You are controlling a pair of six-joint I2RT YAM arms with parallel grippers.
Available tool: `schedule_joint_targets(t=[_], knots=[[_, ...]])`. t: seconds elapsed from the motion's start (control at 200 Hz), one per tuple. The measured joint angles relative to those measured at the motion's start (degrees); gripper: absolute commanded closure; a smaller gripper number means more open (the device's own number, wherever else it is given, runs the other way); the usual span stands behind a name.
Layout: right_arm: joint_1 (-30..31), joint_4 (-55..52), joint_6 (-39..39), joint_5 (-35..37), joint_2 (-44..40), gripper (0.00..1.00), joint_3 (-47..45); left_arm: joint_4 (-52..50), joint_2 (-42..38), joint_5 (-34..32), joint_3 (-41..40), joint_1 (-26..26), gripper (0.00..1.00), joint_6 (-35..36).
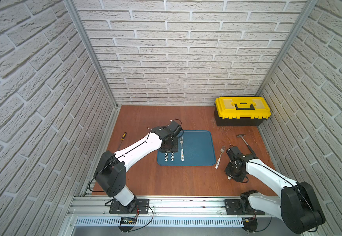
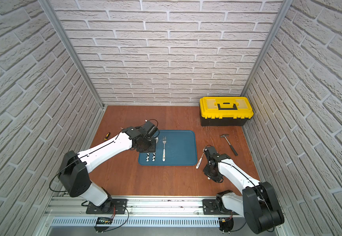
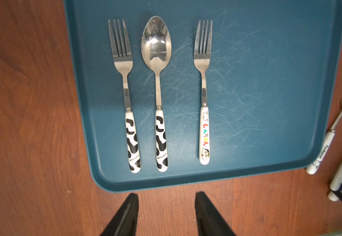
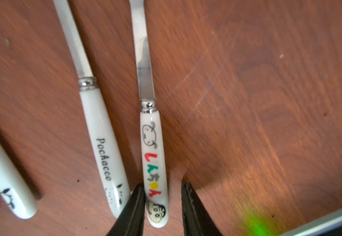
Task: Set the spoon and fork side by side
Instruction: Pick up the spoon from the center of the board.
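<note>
1. Fingers (image 4: 134,208) of the right gripper (image 4: 162,183) straddle the colour-lettered handle (image 4: 153,147) on the table (image 4: 268,102): one touches it, one stands just clear, so nothing is gripped yet. Its head is out of view; probably the matching spoon.
2. Just beside lies a Pochacco-handled piece (image 4: 102,143), seemingly no match.
3. Left gripper (image 3: 166,196) hovers empty, fingers parted, at the near edge of the tray (image 3: 268,122), likely leaving room.
4. On the tray, cow-patterned fork (image 3: 127,96) and cow-patterned spoon (image 3: 158,92) lie paired; the lettered fork (image 3: 204,94) lies alone, bare tray beside it for its partner.
5. Farthest, the toolbox (image 1: 242,111) plays no part.
</note>
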Motion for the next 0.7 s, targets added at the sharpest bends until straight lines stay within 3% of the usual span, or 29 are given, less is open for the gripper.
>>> schedule_joint_targets(t=[0.325, 0.7], knots=[[-0.09, 0.35, 0.59, -0.11, -1.68, 0.9, -0.85, 0.24, 0.0, 0.0, -0.33, 0.0, 0.5, 0.02], [-0.13, -3.87, 0.57, 2.78, -7.5, 0.93, 0.39, 0.66, 0.0, 0.04, -0.35, 0.0, 0.5, 0.17]])
